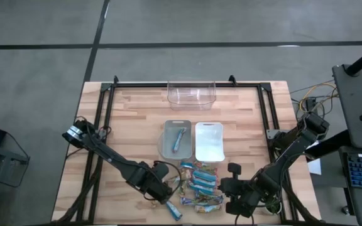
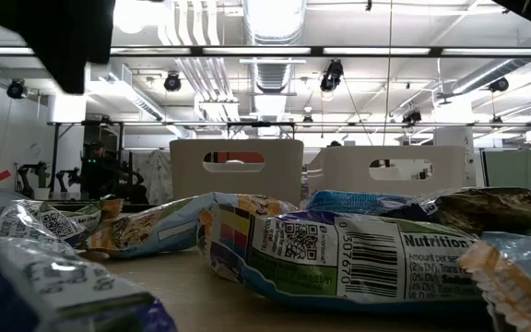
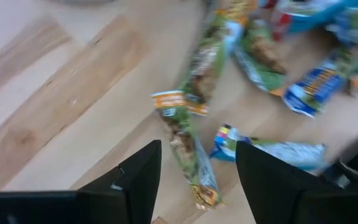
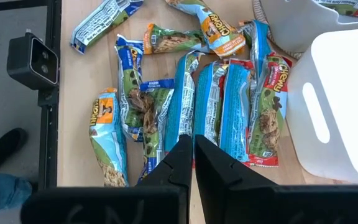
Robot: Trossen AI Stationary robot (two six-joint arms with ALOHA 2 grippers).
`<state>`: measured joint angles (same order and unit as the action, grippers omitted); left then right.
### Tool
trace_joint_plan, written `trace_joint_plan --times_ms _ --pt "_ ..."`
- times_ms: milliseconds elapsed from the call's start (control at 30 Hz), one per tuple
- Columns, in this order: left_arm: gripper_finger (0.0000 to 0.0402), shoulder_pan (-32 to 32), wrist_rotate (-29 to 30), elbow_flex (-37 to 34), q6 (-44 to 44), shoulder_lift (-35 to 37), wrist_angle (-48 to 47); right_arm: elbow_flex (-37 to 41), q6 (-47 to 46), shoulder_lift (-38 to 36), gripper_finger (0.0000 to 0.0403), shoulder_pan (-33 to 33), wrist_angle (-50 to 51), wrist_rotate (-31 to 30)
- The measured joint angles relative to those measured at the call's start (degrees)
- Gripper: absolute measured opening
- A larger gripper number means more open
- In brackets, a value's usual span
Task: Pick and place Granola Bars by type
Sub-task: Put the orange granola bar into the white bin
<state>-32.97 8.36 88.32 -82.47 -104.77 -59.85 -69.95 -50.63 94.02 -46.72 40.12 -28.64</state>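
Near the front edge of the wooden table [image 1: 137, 119], just in front of the grey bin [image 1: 176, 139], lies the heap of Granola Bars [image 1: 201, 185], a loose scatter of shiny blue wrappers and greenish-gold ones, overlapping and touching one another. One blue bar [image 1: 180, 139] already lies inside the grey bin, stretched along its length. The white bin [image 1: 208, 140] stands close beside the grey bin on its right side. A clear bin [image 1: 191, 91] stands well behind the grey bin, at the far edge of the table.

The left gripper [image 3: 197, 165] hangs low over the left fringe of the heap, in front of the grey bin and a little to its left. Its fingers [image 3: 143, 174] are partly open, holding nothing, and a greenish-gold bar [image 3: 188, 155] lies lengthwise on the wood in the gap between them. A blue bar [image 3: 272, 149] lies just beside that one.

The right gripper [image 4: 193, 163] hovers at the right side of the heap, in front of the white bin. Its fingers are pressed together with only a thin slit between them, gripping nothing, poised above the row of blue and gold bars lying side by side. A person's dark shoe [image 4: 5, 144] shows on the floor beyond the table's edge.
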Motion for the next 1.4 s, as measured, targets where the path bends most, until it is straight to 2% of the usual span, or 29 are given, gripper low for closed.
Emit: trace_joint_plan --times_ms 333,633,1067,1200,1400 --pt "0.0190 0.0 -1.8 -9.9 -6.2 -0.2 12.9 0.0 0.0 0.0 0.0009 0.0 0.0 0.0" --pt "0.0190 0.0 -3.8 -10.7 -6.2 -4.2 16.4 0.0 0.3 0.0 0.0009 0.0 0.2 0.1" --pt "0.0188 0.0 -5.9 -9.8 -6.1 -8.5 16.2 0.0 0.3 0.0 0.0009 0.0 1.3 0.1" --pt "0.0162 0.0 -6.5 -9.8 -6.1 -8.5 15.5 0.0 0.3 0.0 0.0009 0.0 1.5 0.1" --pt "0.0087 0.1 -6.9 -9.8 -4.9 -8.5 14.6 0.0 0.3 0.0 0.0009 0.0 1.5 0.1"
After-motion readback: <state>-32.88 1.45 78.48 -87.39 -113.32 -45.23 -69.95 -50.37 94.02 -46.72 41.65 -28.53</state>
